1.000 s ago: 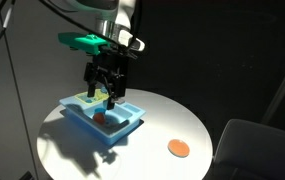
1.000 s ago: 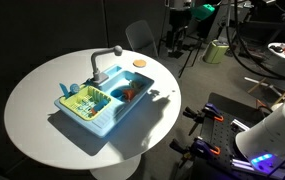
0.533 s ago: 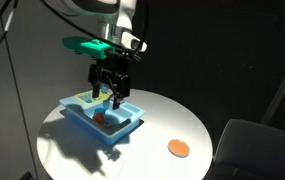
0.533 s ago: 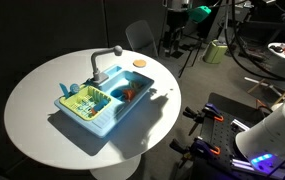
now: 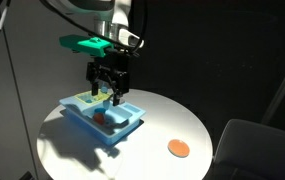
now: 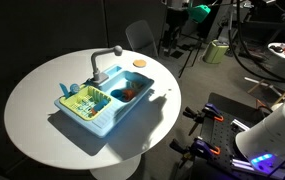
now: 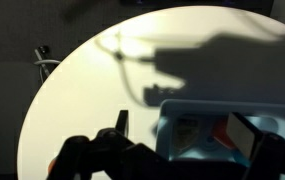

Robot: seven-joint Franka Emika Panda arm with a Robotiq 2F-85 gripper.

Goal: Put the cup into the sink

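Exterior view, from the side
- Gripper (image 5: 106,96): jaws spread wide with nothing between them. It hangs well above the sink (image 5: 102,122) and touches nothing.
- Cup: shows darker blue in the basin. A small red-orange thing (image 5: 99,118) lies in the basin.
- Surface: a round white table (image 5: 167,115). The orange saucer (image 5: 178,148) lies well apart from the sink, near the table's edge.
- Room: dark. A grey chair (image 5: 254,150) at the lower right is cut off by the frame.

Exterior view, from above
- Sink: sits mid-table with the grey faucet (image 6: 104,62) upright at its far side. Green and yellow pieces (image 6: 82,100) sit on the drainboard.
- Cup: darker than the sink's own light blue, in the basin beside the red-orange thing.
- Arm: its green fitting (image 6: 198,8) and dark gripper show at the top edge, its white base at the lower right. The jaws are too dark to make out.
- Room: black stands (image 6: 207,117) and the arm's white base (image 6: 274,135) stand beside the table.

Wrist view
- Gripper: dark fingers (image 7: 87,158) stand far apart at the bottom edge, with the sink between them and below, partly cut off.
- Surface: white tabletop crossed by the arm's shadow (image 7: 207,55).
- Hard to make out: the sink's contents, which are blurred.
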